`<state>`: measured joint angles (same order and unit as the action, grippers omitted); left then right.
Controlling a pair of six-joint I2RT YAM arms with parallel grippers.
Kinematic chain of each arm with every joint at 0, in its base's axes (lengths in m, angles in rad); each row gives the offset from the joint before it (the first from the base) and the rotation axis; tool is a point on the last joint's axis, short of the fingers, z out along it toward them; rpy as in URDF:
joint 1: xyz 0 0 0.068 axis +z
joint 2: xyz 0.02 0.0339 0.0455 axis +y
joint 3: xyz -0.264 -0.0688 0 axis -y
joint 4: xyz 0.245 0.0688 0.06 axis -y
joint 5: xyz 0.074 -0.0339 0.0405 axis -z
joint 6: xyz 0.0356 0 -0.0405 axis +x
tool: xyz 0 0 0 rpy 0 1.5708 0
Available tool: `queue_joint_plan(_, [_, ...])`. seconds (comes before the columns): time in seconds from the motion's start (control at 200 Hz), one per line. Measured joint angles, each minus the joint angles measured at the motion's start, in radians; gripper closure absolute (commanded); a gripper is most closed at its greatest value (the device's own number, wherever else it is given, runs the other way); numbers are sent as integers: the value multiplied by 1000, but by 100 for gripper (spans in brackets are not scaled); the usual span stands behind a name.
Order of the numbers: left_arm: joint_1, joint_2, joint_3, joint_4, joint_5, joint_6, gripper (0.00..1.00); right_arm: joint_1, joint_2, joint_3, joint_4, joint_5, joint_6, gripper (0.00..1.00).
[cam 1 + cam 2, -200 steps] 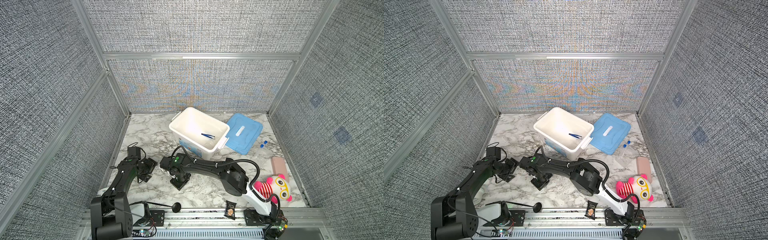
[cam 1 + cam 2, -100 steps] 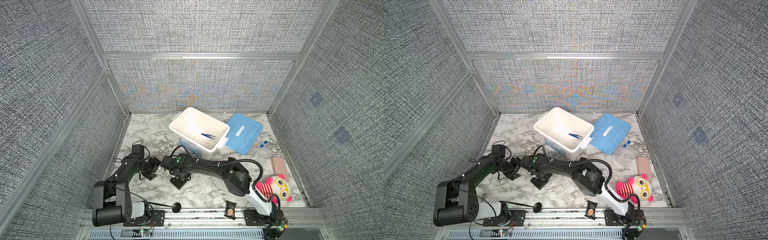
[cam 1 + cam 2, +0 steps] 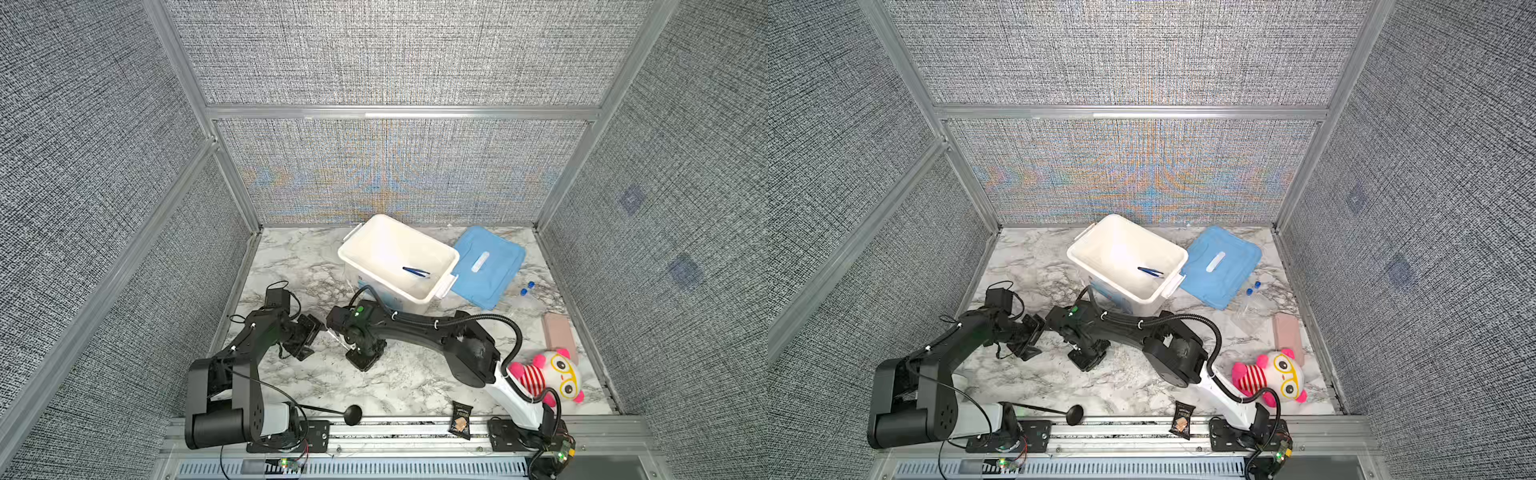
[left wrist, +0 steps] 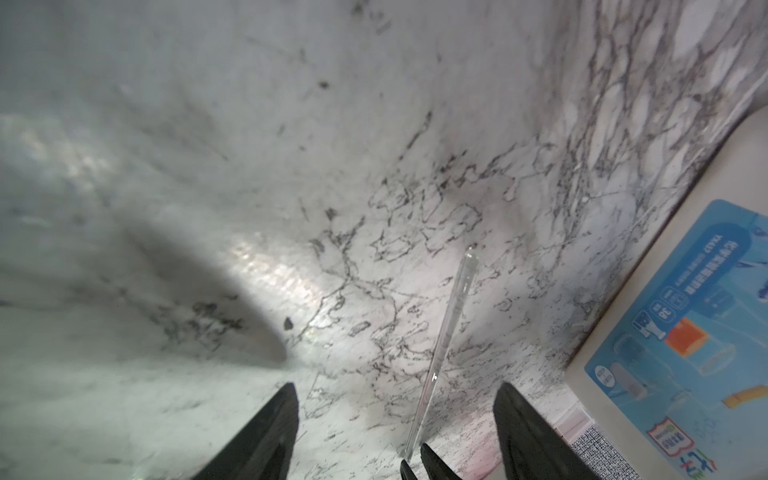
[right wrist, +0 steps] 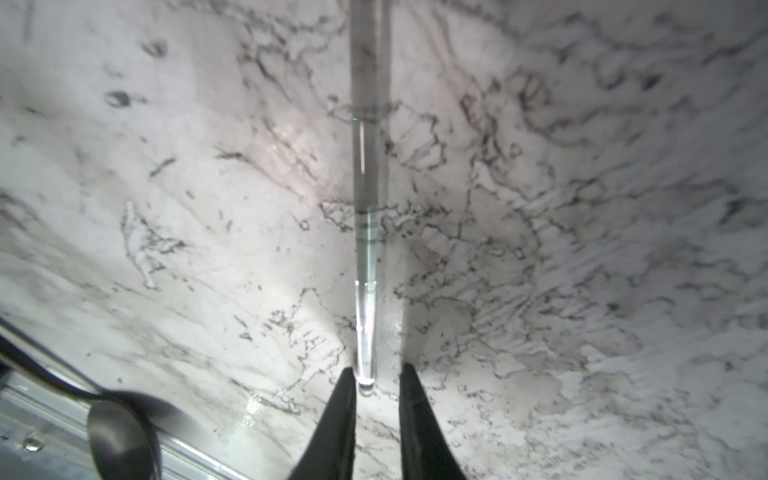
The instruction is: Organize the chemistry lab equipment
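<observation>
A long thin clear stick (image 4: 453, 307) slants up off the marble. Its lower end sits between the fingers of my right gripper (image 5: 378, 370), against one finger and clear of the other, so the jaws stand slightly open. My left gripper (image 4: 395, 392) is open wide, with a finger on each side of the stick (image 5: 368, 249) and touching neither side. In a top view the two grippers meet at the stick (image 3: 337, 337), left of centre. Dark blue tweezers (image 3: 415, 271) lie inside the white bin (image 3: 374, 245). Two blue-capped tubes (image 3: 527, 289) lie right of the lid.
The bin's blue lid (image 3: 488, 270) lies beside it at the back right. A pink block (image 3: 559, 336) and a pink plush toy (image 3: 548, 374) sit at the right. A black snack packet (image 3: 460, 419) and a ball-tipped black stalk (image 3: 353, 413) lie near the front rail.
My left gripper has moved right, up to the right gripper and around the stick. The right jaws have parted a little from the stick.
</observation>
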<state>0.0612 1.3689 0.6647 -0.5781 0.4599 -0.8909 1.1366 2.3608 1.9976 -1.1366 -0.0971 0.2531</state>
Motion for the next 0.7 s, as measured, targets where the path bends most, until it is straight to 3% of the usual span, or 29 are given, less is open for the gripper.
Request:
queue_joint_plan(0.255, [0,-4,12,-7,-20,0,24,21,30,40,-61,25,-1,75])
queue_joint_plan(0.7, [0,2,31,-28,-42,0,24,41,80,83,-103,108,15,83])
